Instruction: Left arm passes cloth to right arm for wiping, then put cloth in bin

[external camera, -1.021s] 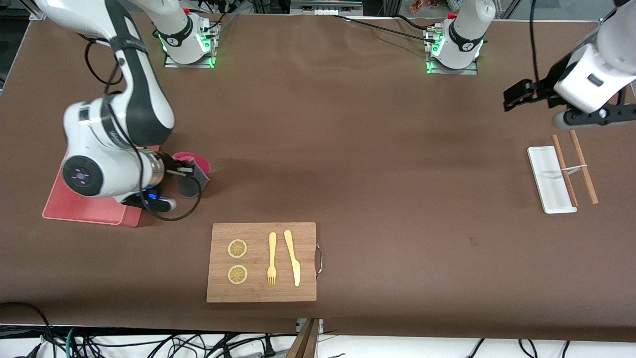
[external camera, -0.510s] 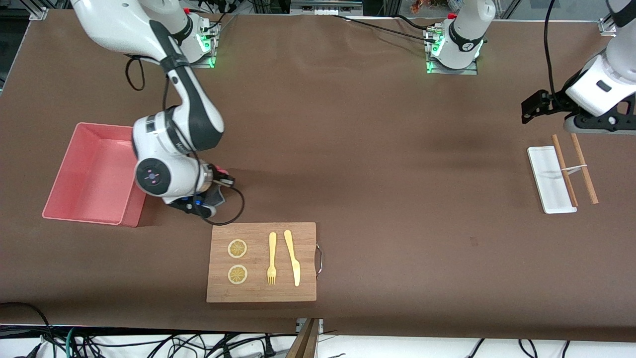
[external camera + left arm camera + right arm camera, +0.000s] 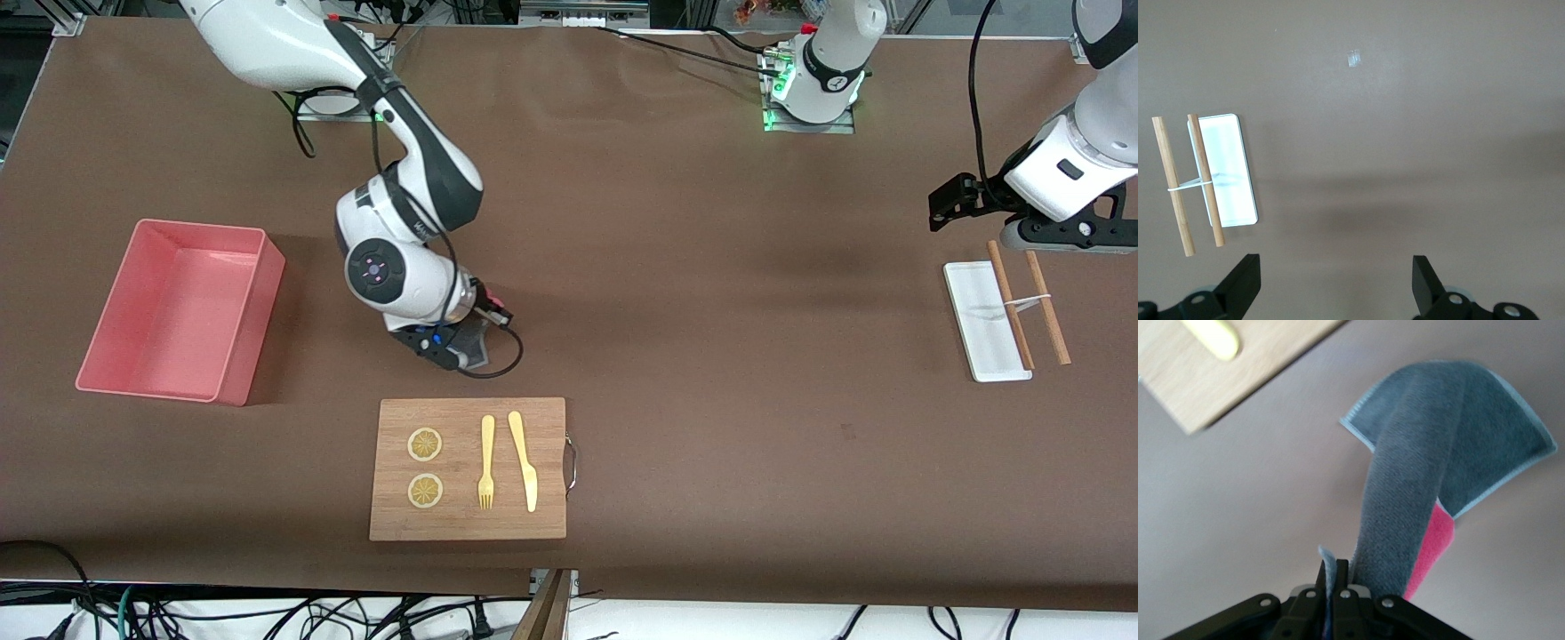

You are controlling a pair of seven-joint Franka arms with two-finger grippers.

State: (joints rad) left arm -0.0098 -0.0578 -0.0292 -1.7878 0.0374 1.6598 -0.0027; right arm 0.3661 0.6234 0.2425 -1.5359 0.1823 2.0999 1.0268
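My right gripper (image 3: 487,316) is shut on the cloth (image 3: 473,348), low over the bare table just farther from the front camera than the wooden board (image 3: 471,468). In the right wrist view the jaws (image 3: 1333,577) pinch one edge of the cloth (image 3: 1451,440). It hangs grey face out with a strip of magenta showing, and its free end seems to lie on the table. The salmon-pink bin (image 3: 260,320) stands empty toward the right arm's end. My left gripper (image 3: 941,201) is open and empty, up over the table at the left arm's end (image 3: 1336,267).
The board carries two lemon slices (image 3: 425,444), a yellow fork (image 3: 486,460) and a knife (image 3: 523,459); its corner shows in the right wrist view (image 3: 1218,380). A flat white tray (image 3: 978,324) with tied wooden sticks (image 3: 1031,298) lies under the left arm.
My right arm has swung from the bin toward the middle of the table, carrying the cloth, and uncovered the bin. My left arm has shifted slightly and lowered a little.
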